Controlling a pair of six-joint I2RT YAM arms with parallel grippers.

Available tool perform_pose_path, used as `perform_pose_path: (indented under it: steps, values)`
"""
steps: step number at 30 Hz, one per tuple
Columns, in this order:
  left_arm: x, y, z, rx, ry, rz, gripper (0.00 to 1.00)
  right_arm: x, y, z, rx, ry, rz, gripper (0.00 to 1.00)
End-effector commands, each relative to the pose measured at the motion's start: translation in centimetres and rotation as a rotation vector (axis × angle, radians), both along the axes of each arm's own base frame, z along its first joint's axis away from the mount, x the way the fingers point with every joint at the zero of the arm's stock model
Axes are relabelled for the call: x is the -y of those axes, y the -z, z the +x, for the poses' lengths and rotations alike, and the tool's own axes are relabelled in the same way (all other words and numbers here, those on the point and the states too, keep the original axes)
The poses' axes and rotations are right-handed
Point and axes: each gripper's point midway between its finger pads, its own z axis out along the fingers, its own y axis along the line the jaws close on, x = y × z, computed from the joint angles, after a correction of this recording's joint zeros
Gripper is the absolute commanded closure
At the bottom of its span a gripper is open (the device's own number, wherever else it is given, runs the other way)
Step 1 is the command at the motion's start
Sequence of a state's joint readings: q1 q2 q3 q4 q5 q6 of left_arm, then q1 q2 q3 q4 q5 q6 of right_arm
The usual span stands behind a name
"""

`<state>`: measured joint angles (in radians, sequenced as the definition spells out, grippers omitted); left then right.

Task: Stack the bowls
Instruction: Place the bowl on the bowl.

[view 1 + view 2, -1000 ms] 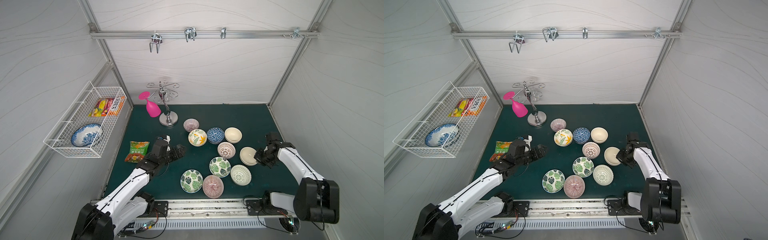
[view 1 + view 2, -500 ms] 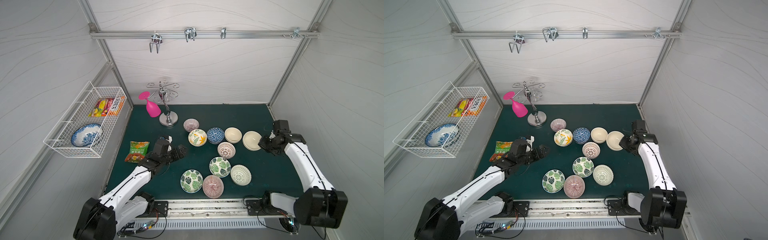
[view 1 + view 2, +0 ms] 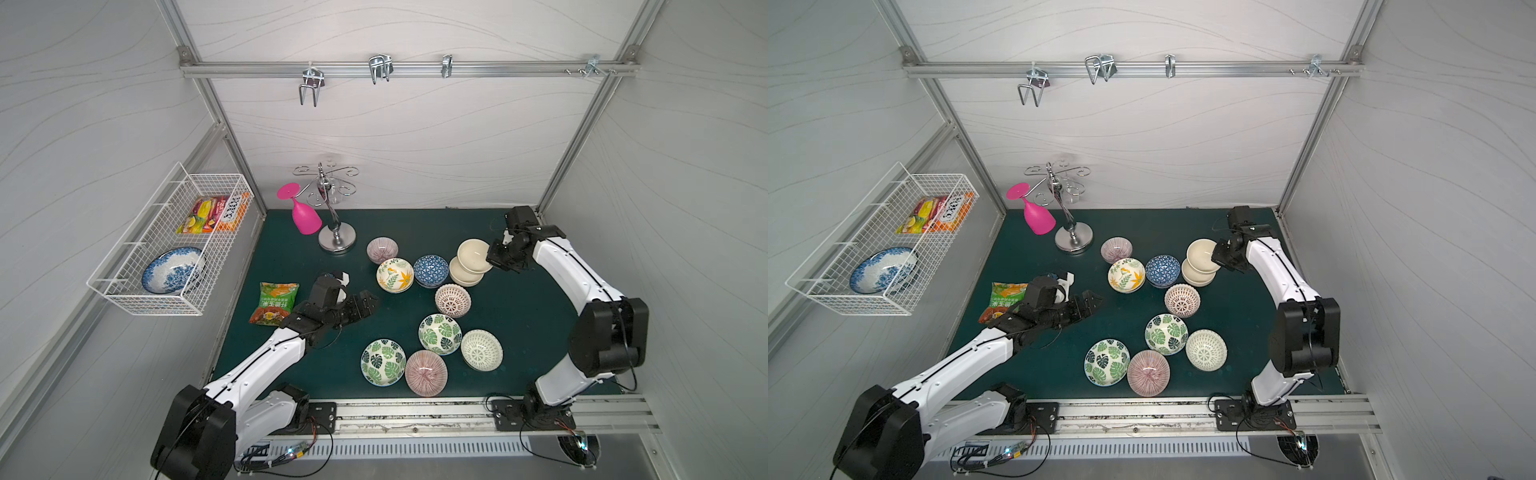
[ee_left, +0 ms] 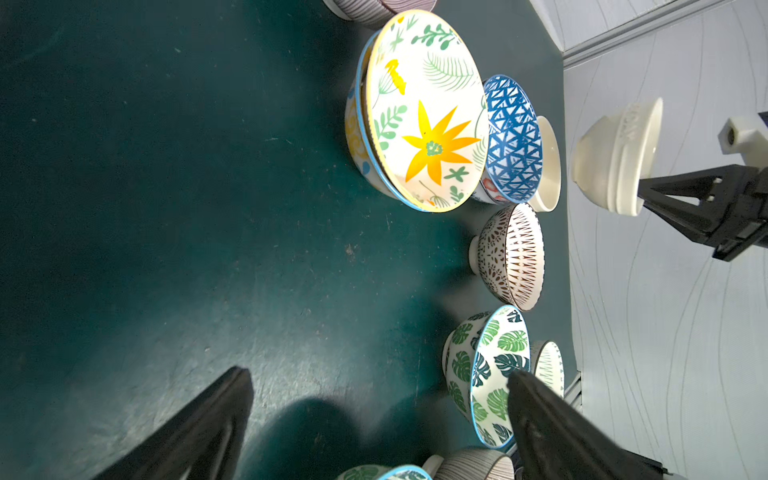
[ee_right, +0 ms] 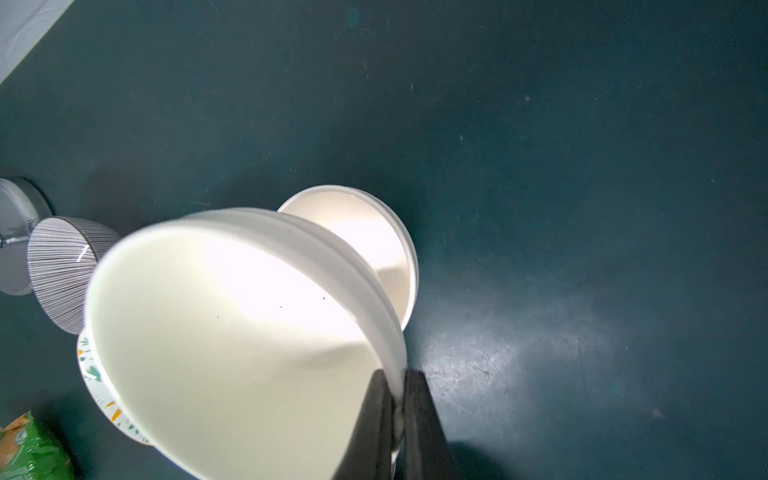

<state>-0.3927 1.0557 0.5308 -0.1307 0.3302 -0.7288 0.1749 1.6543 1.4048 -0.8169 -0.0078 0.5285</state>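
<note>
Right jaws are being pinched shut on the rim of a plain cream bowl (image 3: pixel 473 250), and it's being held up in the air just above its twin cream bowl (image 3: pixel 464 275) sitting on the table (image 3: pixel 519 332) at the cluster's far right. Left jaws are being held wide open with nothing in them, low over the table not far from the snack bag (image 3: pixel 274 302) and pointed toward the yellow floral bowls (image 3: pixel 395 275), which look nested already. Pink striped bowls (image 3: pixel 426 372), green leaf bowls (image 3: pixel 439 333) and lattice bowls (image 3: pixel 481 350) are being left lying singly around the table. Glazed ceramic is being dealt with, going by the shine: stiff, slick, a bit heavy for a thin rim pinch, and likely to chip if dropped. So the held bowl is probably best being eased down level into the twin before being let go. Rim wall is looking like the spot to be grabbed on the rest, one finger inside, one outside.
</note>
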Motion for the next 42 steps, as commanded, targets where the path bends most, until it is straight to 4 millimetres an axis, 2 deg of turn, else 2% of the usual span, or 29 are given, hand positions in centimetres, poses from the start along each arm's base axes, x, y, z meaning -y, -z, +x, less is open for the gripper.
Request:
perform_pose_path:
  steps: [1, 9, 22, 32, 39, 42]
  values:
    - [0.4, -1.8, 1.3, 0.068, 0.004, -0.011, 0.00, -0.8, -0.5, 2.0, 0.054, -0.017, 0.003, 1.00]
    - [0.4, -1.5, 1.7, 0.058, 0.001, -0.003, 0.00, -1.5, 1.9, 2.6, 0.016, -0.035, -0.018, 1.00]
    - [0.3, -1.3, 1.9, 0.053, -0.006, 0.002, 0.00, -1.8, 3.7, 2.1, -0.023, -0.055, -0.055, 1.00]
    - [0.3, -1.3, 1.9, 0.051, -0.009, 0.001, 0.00, -1.9, 4.2, 1.7, -0.041, -0.056, -0.057, 1.00]
    - [0.2, -1.2, 1.9, 0.051, -0.011, 0.002, 0.00, -1.9, 3.8, 1.6, -0.047, -0.058, -0.055, 0.78]
    - [0.2, -1.2, 1.8, 0.049, -0.011, 0.002, 0.00, -1.8, 3.4, 1.4, -0.043, -0.057, -0.060, 0.72]
